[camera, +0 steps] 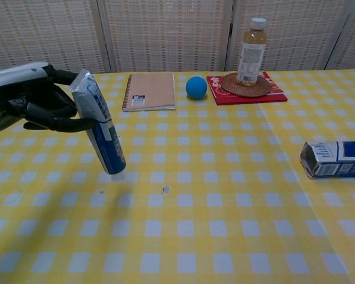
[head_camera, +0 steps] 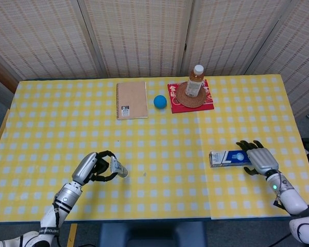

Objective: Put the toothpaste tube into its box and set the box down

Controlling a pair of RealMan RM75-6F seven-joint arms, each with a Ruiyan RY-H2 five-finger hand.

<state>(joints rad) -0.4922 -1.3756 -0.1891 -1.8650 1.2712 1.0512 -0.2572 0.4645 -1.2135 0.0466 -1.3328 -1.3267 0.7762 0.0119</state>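
My left hand [head_camera: 89, 168] grips the blue and white toothpaste tube [head_camera: 118, 168] by its flat crimped end. In the chest view the left hand [camera: 27, 104] is raised at the far left, and the tube [camera: 102, 134] hangs nearly upright with its cap end pointing down just above the cloth. The blue and white toothpaste box [head_camera: 228, 158] lies flat at the right, its open end facing left. My right hand [head_camera: 258, 158] hovers at the box's right end with its fingers spread. In the chest view the box [camera: 334, 159] reaches the right edge, and only a dark fingertip shows above it.
A tan notebook [head_camera: 132, 100], a blue ball [head_camera: 160, 101] and a bottle [head_camera: 195, 80] on a round coaster over a red mat [head_camera: 190, 96] stand along the back. The yellow checked tablecloth [head_camera: 165, 149] lies between my hands.
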